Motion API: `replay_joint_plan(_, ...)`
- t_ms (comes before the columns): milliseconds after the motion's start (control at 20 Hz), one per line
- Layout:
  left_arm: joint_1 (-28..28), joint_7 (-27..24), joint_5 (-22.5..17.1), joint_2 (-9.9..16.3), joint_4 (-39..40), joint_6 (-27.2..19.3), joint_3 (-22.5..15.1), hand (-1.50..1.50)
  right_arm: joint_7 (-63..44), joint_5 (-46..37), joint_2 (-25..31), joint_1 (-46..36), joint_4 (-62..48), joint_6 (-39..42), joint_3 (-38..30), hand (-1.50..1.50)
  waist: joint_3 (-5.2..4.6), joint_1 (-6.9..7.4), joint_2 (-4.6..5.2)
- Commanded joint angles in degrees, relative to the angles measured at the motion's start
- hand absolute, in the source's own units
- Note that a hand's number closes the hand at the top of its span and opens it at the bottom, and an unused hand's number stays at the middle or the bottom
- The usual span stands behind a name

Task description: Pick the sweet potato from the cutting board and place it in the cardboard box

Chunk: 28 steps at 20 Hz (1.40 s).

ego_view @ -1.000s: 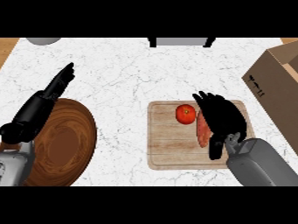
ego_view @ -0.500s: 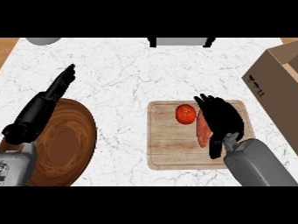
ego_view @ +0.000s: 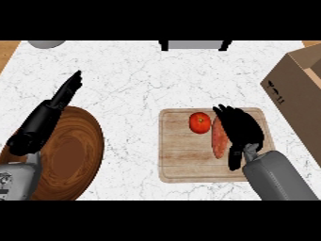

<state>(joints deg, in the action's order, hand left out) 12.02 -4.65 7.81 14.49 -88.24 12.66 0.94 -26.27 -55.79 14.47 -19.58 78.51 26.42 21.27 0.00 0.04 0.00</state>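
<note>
Lying lengthwise on the pale rectangular wooden cutting board [ego_view: 190, 162], the reddish elongated sweet potato [ego_view: 220, 137] sits just right of a round red tomato [ego_view: 199, 122], the two close together or touching. The black right hand [ego_view: 243, 132] rests over the board immediately to the right of the sweet potato, its fingers [ego_view: 227, 113] extended along the vegetable's right flank and its thumb [ego_view: 234, 159] angled down near the lower end; the fingers look fairly straight rather than curled round it, and whether they touch it cannot be told. The grey right forearm enters from the lower edge. The open brown cardboard box [ego_view: 303, 101] stands at the counter's right side, close to the board. On the white marbled counter [ego_view: 142, 84] at the left, the black left hand [ego_view: 65, 92] points up with fingers straight and together above a dark round wooden plate [ego_view: 76, 155].
</note>
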Motion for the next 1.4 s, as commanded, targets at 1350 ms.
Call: replay_joint_plan(1350, 2.47, -0.3, 0.21, -0.41, 2.28, 2.82, 2.65, 0.0, 15.66, -9.61, -3.17, -28.18, -29.31, -32.19, -13.5, 1.5, -0.01, 0.15, -0.06)
